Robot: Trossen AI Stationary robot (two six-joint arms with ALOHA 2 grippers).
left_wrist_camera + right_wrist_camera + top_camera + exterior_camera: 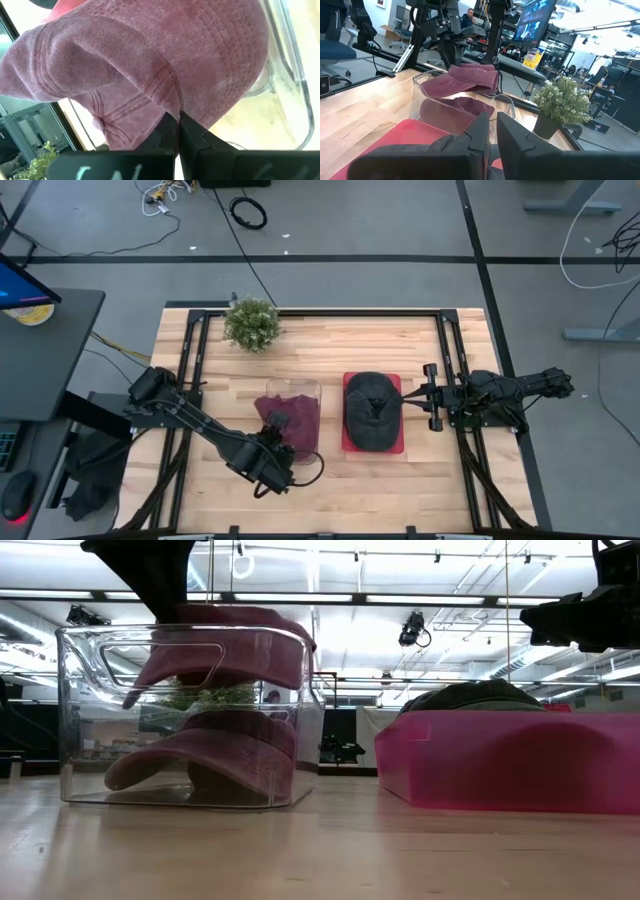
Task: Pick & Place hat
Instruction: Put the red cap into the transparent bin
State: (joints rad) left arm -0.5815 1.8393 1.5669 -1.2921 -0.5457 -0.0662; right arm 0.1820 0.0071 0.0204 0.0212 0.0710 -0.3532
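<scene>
A pale wooden table (330,470) carries three things directly: a clear plastic bin (300,395) near the middle, a pink tray (397,442) just to its right, and a small potted plant (251,323) toward the far-left corner.

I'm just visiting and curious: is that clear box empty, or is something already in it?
Not empty. The low view shows one maroon cap lying on the clear box's floor, while the left pincer holds a second maroon cap at its rim.
</scene>
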